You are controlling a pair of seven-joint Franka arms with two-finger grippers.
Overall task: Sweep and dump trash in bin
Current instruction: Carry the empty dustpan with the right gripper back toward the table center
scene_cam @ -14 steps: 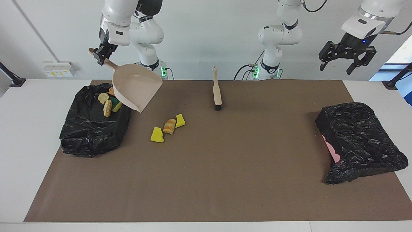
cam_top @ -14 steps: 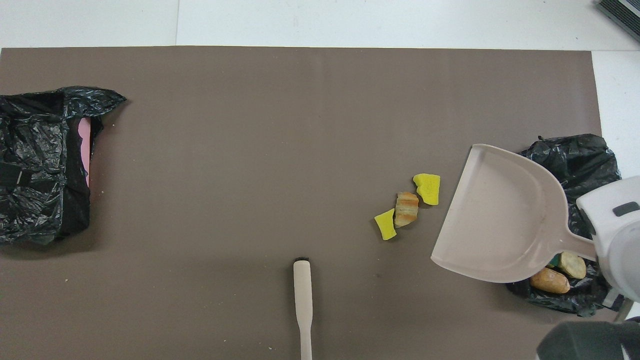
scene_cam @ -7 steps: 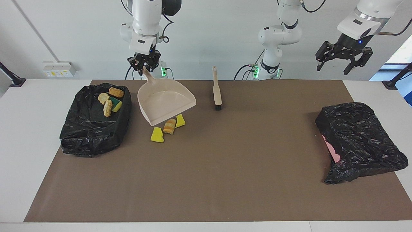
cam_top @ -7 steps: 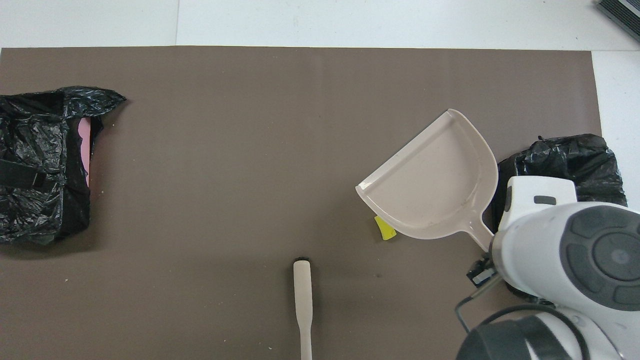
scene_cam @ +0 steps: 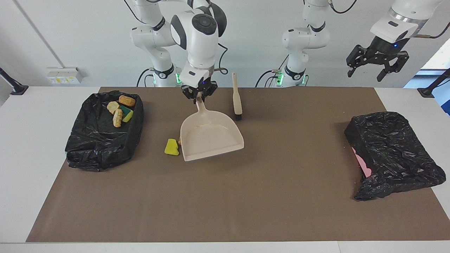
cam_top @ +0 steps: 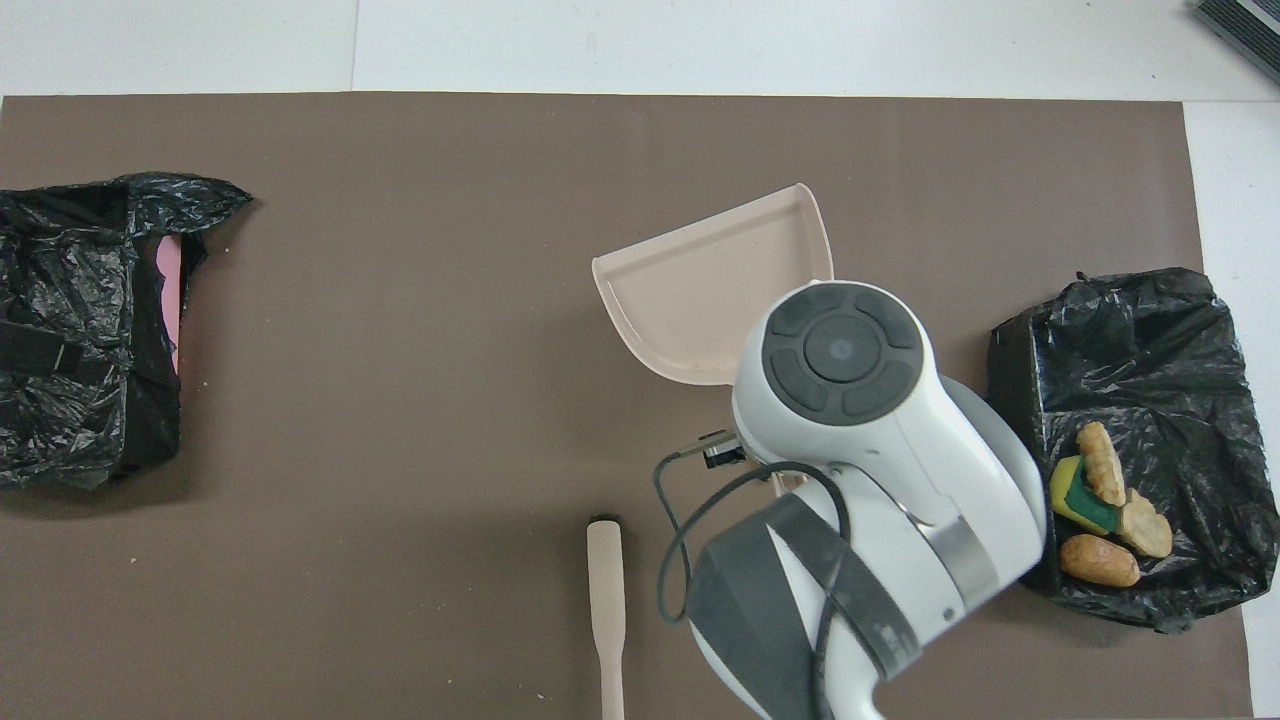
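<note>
Four scraps of trash [scene_cam: 120,108], tan bread-like lumps and a yellow-green sponge chunk, lay in the black-lined bin [scene_cam: 92,150] at middle left of the facing view. One bright yellow sponge scrap [scene_cam: 171,147] showed on the brown mat [scene_cam: 225,211], beside the beige plastic dustpan [scene_cam: 211,138]; any others were hidden. Clenched on the dustpan's handle, the right gripper [scene_cam: 199,94] hung at upper centre. At upper right the left gripper [scene_cam: 378,67] waited, fingers spread, empty.

Four scraps [scene_cam: 120,109] are lying in the bin [scene_cam: 102,140] at the right arm's end of the mat: tan bread-like lumps and a yellow-green sponge piece, clustered at the bin's end nearer the robots. A yellow sponge chunk [scene_cam: 171,147] is lying on the mat, at nine o'clock of the dustpan [scene_cam: 211,137], just beside its rim. A tan lump's edge is being glimpsed there, mostly hidden by the pan.
</note>
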